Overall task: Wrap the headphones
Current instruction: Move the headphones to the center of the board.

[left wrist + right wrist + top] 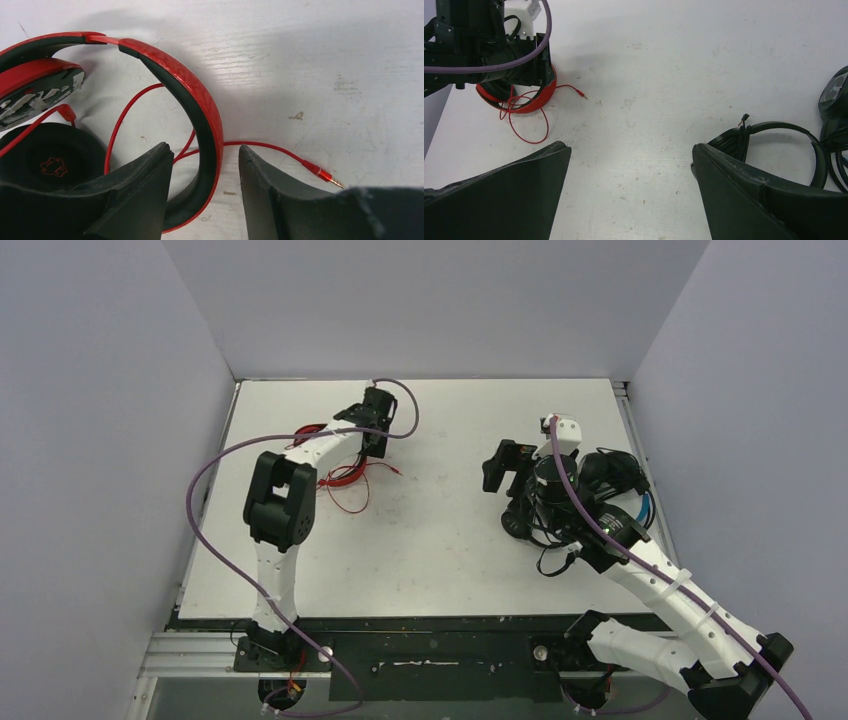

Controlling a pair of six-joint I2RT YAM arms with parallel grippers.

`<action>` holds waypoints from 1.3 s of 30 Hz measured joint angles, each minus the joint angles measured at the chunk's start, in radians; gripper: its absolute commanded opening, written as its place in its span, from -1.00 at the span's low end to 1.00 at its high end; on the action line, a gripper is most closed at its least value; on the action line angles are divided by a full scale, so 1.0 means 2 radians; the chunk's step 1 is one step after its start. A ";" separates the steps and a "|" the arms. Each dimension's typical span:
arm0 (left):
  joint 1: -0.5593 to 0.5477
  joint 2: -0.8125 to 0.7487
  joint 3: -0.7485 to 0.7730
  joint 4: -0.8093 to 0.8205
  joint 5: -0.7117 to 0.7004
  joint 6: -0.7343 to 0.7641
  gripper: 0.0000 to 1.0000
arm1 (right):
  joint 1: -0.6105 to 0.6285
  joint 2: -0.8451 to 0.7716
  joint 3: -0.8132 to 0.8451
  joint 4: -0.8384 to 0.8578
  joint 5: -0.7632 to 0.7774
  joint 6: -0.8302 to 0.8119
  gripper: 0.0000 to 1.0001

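The red headphones point(200, 95) lie on the white table at the back left, with one black ear pad point(50, 160) facing up. Their red cord point(125, 115) loops loose and ends in a plug point(325, 175). My left gripper point(204, 147) is open and straddles the red headband, with a gap on the right finger's side. In the top view it is low over them point(372, 445). My right gripper point(631, 147) is open over bare table. An all-black pair of headphones point(774, 130) lies just to its right. A pair with a blue band point(645, 508) lies further right.
White walls close in the table point(450, 570) on three sides. In the right wrist view the left arm point(489, 45) stands over the red headphones point(541, 97). A black ear cup point(836, 95) shows at that view's right edge. Purple cables trail from both arms.
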 measured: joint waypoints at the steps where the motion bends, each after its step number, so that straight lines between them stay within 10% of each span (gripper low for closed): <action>1: 0.000 0.007 0.004 0.000 -0.003 0.000 -0.03 | 0.000 0.000 0.000 0.000 0.000 0.000 0.94; 7: 0.009 0.056 0.031 -0.007 -0.005 -0.002 -0.19 | 0.000 0.000 0.000 -0.002 0.001 -0.001 0.95; 12: 0.014 0.084 0.066 -0.020 0.007 -0.017 -0.96 | 0.000 0.000 -0.002 -0.004 0.001 -0.001 0.95; 33: -0.155 -0.123 -0.086 0.016 0.130 -0.182 -0.88 | 0.000 -0.028 -0.059 -0.056 0.009 0.057 0.96; 39: -0.185 -0.110 -0.124 0.042 0.132 -0.254 -0.58 | 0.000 -0.071 -0.089 -0.085 0.013 0.093 0.94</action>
